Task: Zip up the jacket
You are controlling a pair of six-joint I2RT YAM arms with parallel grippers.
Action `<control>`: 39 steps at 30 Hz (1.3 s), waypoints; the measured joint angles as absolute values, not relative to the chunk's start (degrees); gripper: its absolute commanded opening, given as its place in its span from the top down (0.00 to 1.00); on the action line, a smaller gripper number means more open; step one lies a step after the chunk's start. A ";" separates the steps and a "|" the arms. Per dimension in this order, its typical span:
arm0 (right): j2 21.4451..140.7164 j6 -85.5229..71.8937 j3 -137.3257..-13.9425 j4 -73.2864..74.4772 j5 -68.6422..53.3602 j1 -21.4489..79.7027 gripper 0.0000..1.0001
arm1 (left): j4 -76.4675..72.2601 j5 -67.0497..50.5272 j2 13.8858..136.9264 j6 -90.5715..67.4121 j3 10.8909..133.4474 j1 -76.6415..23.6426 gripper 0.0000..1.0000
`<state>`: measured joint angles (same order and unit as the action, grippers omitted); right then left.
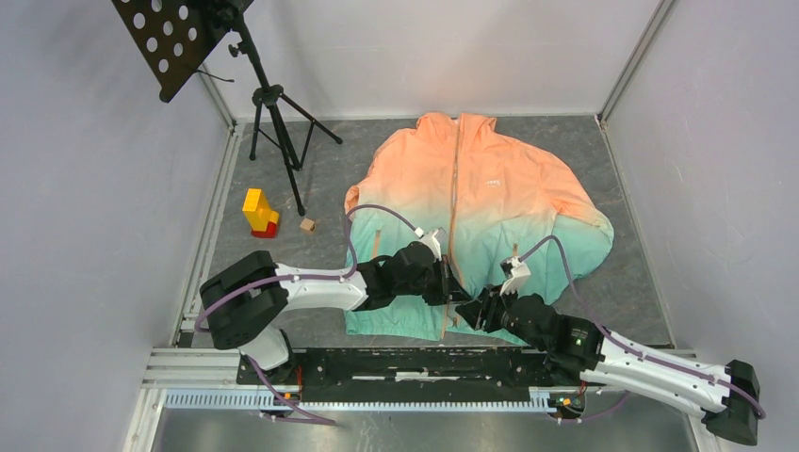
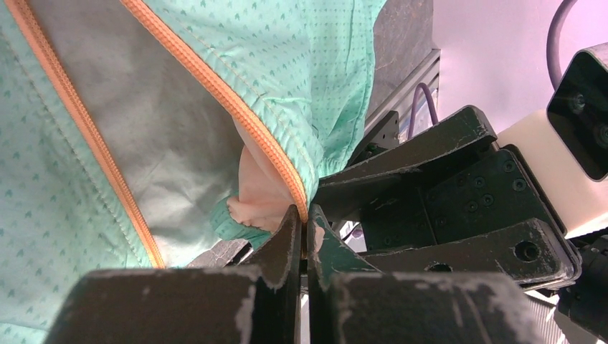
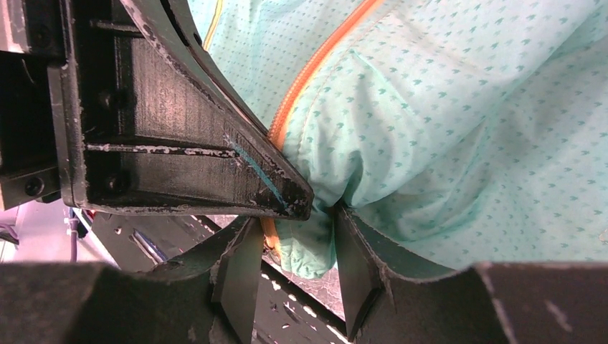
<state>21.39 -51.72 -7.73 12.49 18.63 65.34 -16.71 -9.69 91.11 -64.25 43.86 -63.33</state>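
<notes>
Three pale walls [image 1: 424,47] enclose grey tabletop [image 1: 377,151] under jacket [image 1: 490,179].

The tabletop [image 1: 622,273] is a mottled grey surface, walled on three sides. A jacket [image 1: 490,188] lies spread flat across its middle and right, collar toward the far wall and hem toward the near edge, peach-orange at the top fading to teal at the bottom. On the left, a black tripod stand [image 1: 273,104] rests its legs on the surface. Near its front leg sits a yellow block [image 1: 254,205] on a red block [image 1: 265,229], with a small wooden cube [image 1: 307,225] just beside them.
</notes>
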 measured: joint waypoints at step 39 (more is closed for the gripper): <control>17.72 -50.11 -6.22 11.14 16.80 65.34 0.80 | -16.86 -11.09 90.80 -64.23 43.66 -62.41 0.98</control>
